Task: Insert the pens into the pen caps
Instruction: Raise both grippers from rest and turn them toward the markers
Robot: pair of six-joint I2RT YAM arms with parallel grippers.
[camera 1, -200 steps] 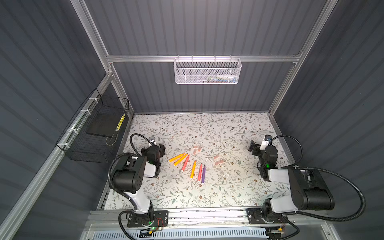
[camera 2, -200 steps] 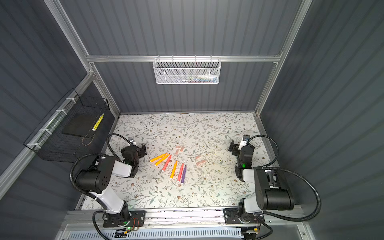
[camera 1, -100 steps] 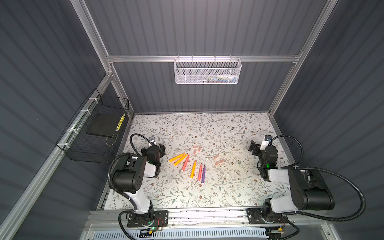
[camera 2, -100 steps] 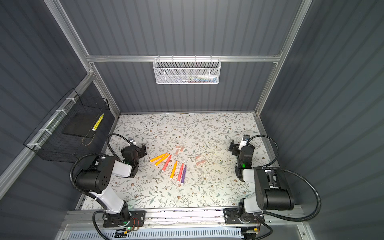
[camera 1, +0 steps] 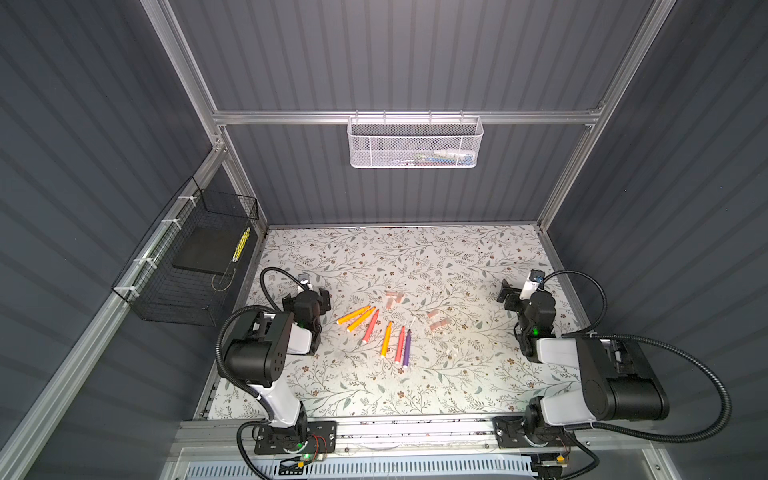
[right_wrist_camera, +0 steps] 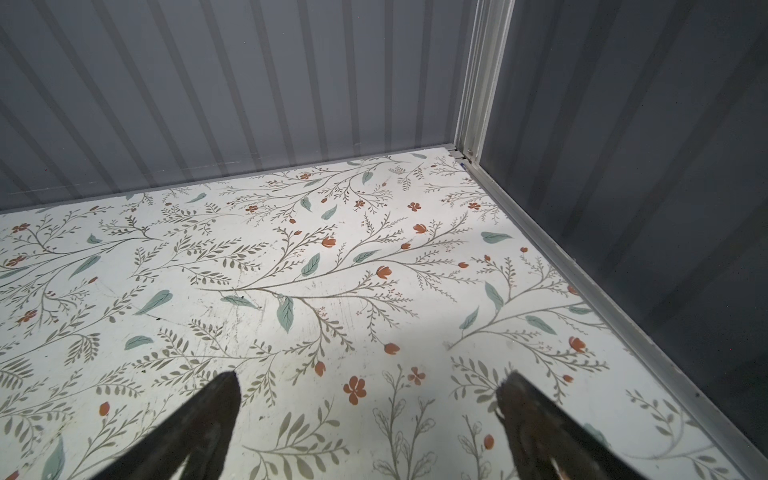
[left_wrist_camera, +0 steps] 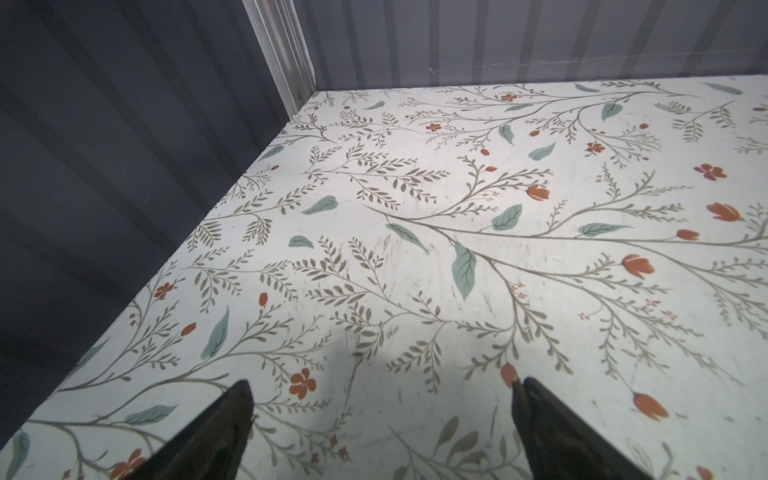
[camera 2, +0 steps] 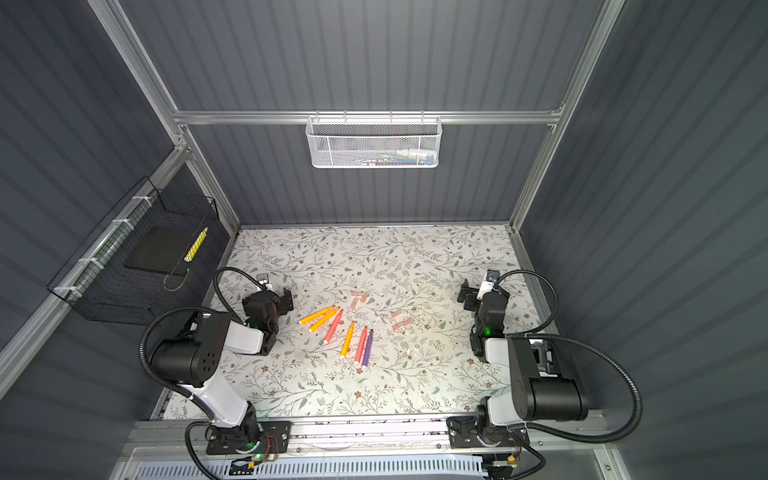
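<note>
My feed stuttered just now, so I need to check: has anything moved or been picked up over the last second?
Nothing visibly changed. The left gripper and the right gripper stay open and empty at opposite sides of the table. The pens and pen caps lie where they were in the middle, untouched.

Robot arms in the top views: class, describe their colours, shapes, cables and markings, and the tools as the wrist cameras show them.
The left arm and right arm are built of chunky black cylindrical joints and white links. A black ribbed cable loops from each, and a small green light glows near each wrist. The left tool and right tool end in dark, tapered fingers.
</note>
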